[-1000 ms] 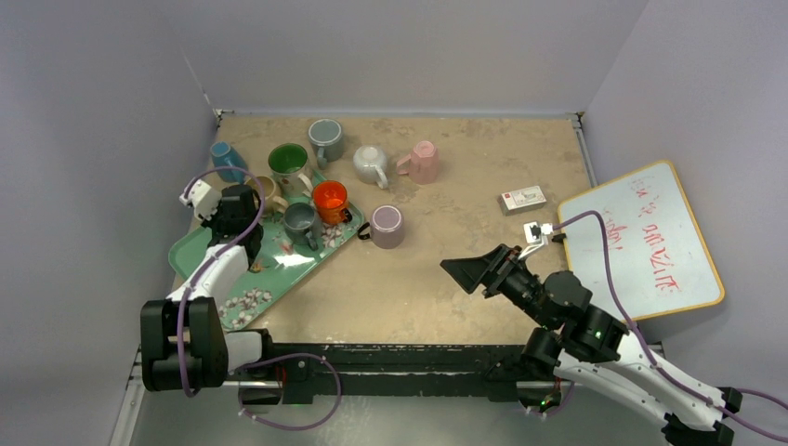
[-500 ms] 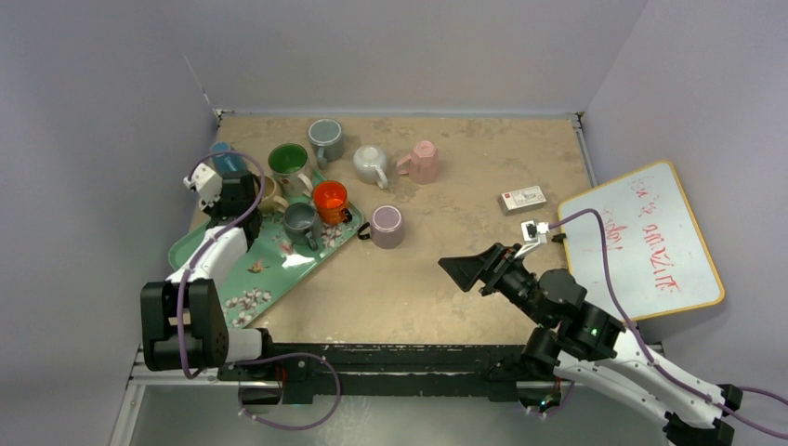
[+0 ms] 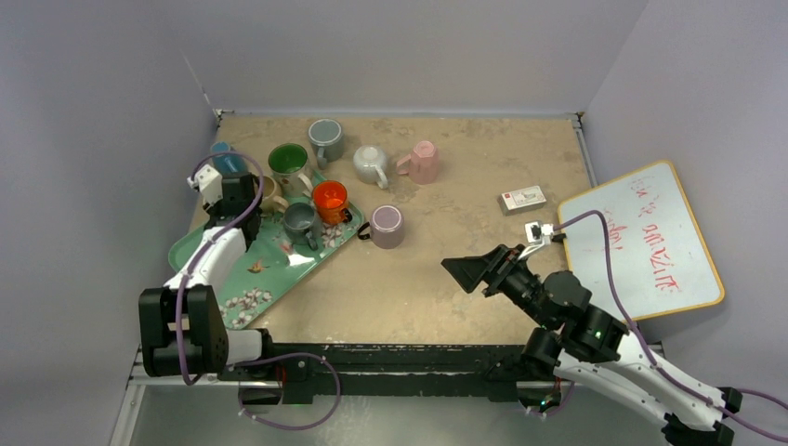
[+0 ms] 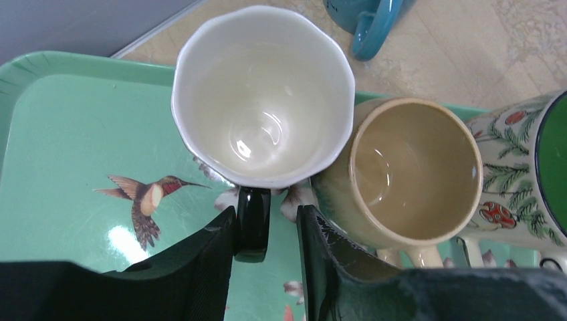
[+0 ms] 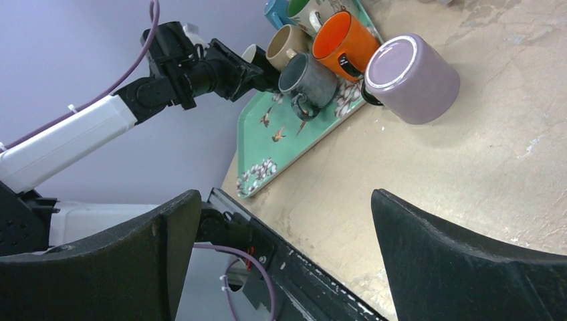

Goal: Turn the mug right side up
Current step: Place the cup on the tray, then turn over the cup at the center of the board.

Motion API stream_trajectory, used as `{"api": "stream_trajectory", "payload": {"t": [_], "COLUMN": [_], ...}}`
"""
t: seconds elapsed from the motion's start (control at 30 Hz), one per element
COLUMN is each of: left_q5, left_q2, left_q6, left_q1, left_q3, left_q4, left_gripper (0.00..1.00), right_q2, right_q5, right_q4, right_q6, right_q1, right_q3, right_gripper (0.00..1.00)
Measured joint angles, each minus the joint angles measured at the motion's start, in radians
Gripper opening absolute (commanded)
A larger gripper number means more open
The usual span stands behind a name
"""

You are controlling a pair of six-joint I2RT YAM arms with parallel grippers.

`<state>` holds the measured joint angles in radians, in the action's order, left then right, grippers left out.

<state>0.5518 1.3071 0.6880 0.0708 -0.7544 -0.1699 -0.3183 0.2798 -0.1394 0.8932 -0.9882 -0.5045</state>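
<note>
Fingers of the left pincer stand either side of the black handle of the white mug. They are slightly spread: one finger touches the handle, and a thin gap shows at the other, so nothing is pinched.

Straight ahead of the fingertips, the mug sits mouth up on the green tray, its handle pointing back into the jaws. By that, the turn looks done, and only the release and retreat remain.

Glazed ceramic of this sort should be stiff, fairly heavy, slick and easy to chip. The handle loop is the sure hold, since the round wall would slip between narrow fingers.

Just right of the pincer, a tan mug seems to touch the white one, so any sideways nudge could knock both. Farther ahead, a blue mug lies on the counter.

Well apart, the right pincer hangs wide open above the counter, holding nothing.
</note>
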Motion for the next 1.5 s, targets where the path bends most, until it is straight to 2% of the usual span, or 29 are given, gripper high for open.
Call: {"api": "stream_trajectory", "payload": {"t": [0.1,0.3,0.5,0.6,0.77,0.9,1.03,1.13,1.3,1.5], "left_q5": [-0.031,-0.123,-0.274,-0.408,-0.71,-0.904,-1.003,-1.019,-0.993,-0.981], "left_q2": [-0.026,-0.145,-0.31,-0.349,-0.389,-0.365,-0.288,-0.224,-0.124,0.018], "left_q6": [-0.001,0.0,-0.034,-0.079,-0.154,-0.197,-0.242,-0.27,-0.303,-0.306], "left_q1": [0.0,0.0,0.0,0.0,0.0,0.0,-0.009,-0.058,-0.256,-0.34], "left_q3": [-0.001,-0.032,-0.085,-0.139,-0.164,-0.164,-0.188,-0.222,-0.303,-0.329], "left_q4": [-0.034,-0.111,-0.183,-0.219,-0.236,-0.24,-0.266,-0.283,-0.288,-0.227], "left_gripper": [0.59,0.74,0.75,0.72,0.67,0.66,0.65,0.65,0.65,0.67], "right_q2": [0.012,-0.012,-0.137,-0.214,-0.345,-0.41,-0.397,-0.367,-0.313,-0.288], "right_q5": [0.002,0.051,0.116,0.128,0.129,0.111,0.097,0.095,0.095,0.096], "right_q4": [-0.019,-0.104,-0.214,-0.247,-0.269,-0.257,-0.232,-0.214,-0.199,-0.211], "right_q6": [-0.003,-0.017,-0.012,-0.001,0.037,0.041,0.048,0.055,0.066,0.077], "right_q1": [0.0,0.0,0.0,0.0,0.0,0.0,0.0,0.0,0.0,0.0], "right_q3": [0.0,-0.023,-0.096,-0.126,-0.158,-0.159,-0.159,-0.157,-0.148,-0.143], "right_gripper": [0.99,0.99,0.99,0.99,0.99,0.99,0.99,0.99,0.99,0.99]}}
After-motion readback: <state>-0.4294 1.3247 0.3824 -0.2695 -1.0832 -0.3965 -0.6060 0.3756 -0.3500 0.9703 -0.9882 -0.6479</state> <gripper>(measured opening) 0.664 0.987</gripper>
